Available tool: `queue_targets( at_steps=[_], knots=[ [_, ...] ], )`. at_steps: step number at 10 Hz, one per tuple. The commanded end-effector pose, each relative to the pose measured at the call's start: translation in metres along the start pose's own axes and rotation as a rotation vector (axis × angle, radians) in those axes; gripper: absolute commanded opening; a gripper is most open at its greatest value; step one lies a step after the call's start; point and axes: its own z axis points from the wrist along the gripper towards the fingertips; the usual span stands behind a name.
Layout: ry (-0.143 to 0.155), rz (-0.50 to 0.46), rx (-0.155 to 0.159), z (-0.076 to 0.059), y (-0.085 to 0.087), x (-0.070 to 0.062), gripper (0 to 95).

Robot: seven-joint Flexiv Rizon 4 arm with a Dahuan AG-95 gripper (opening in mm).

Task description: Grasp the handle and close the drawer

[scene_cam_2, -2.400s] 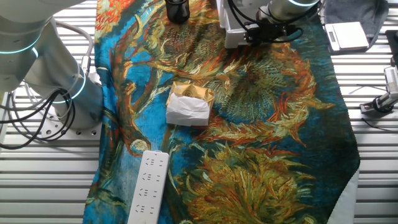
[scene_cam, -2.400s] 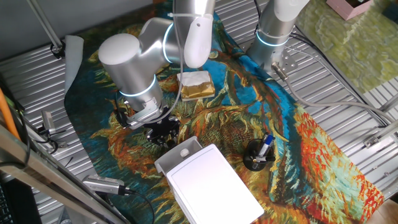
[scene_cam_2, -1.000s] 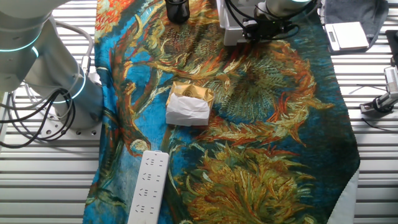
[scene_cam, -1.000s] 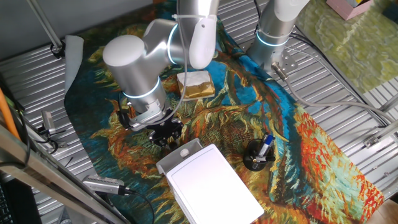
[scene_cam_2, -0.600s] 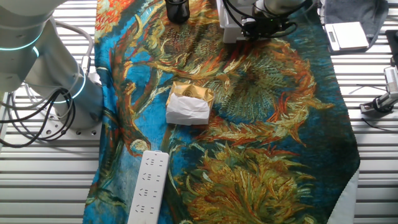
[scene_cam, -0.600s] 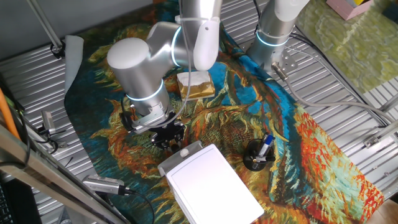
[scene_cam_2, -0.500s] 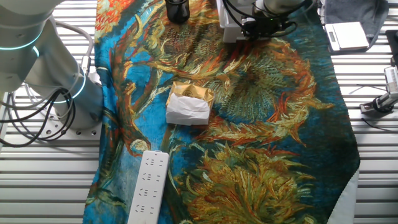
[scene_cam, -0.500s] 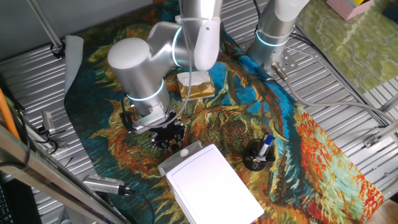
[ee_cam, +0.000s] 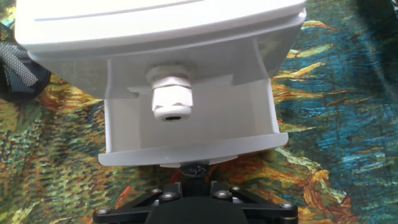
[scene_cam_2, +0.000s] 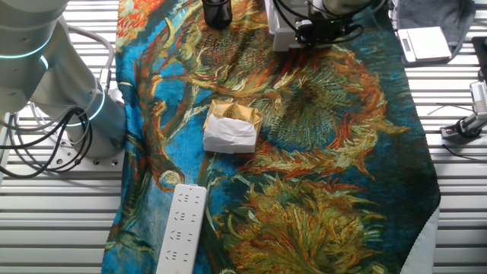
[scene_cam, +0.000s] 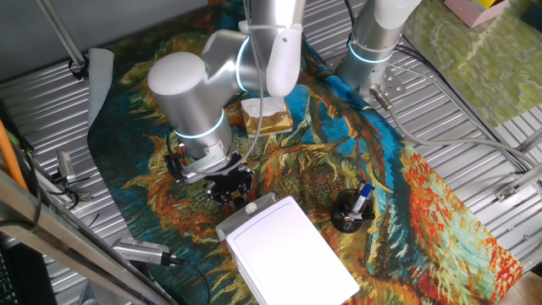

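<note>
White drawer sticks out a bit from box. Gripper sits right by knob; can't tell if it's open or closed.

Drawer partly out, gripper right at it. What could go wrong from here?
The handle sits ahead of the gripper, not visibly gripped, so a push could glance off it. The white box just rests on the cloth and may slide instead of the drawer closing.
</note>
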Motion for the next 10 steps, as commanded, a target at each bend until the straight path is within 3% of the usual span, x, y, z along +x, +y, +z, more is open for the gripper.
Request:
queue_targets(
  at_steps=[1, 10],
  knots=[
    [-0.005, 0.0, 0.0, 0.001, 0.0, -0.001, 0.0],
    [0.002, 0.013, 0.0, 0.002, 0.003, -0.014, 0.0]
  ],
)
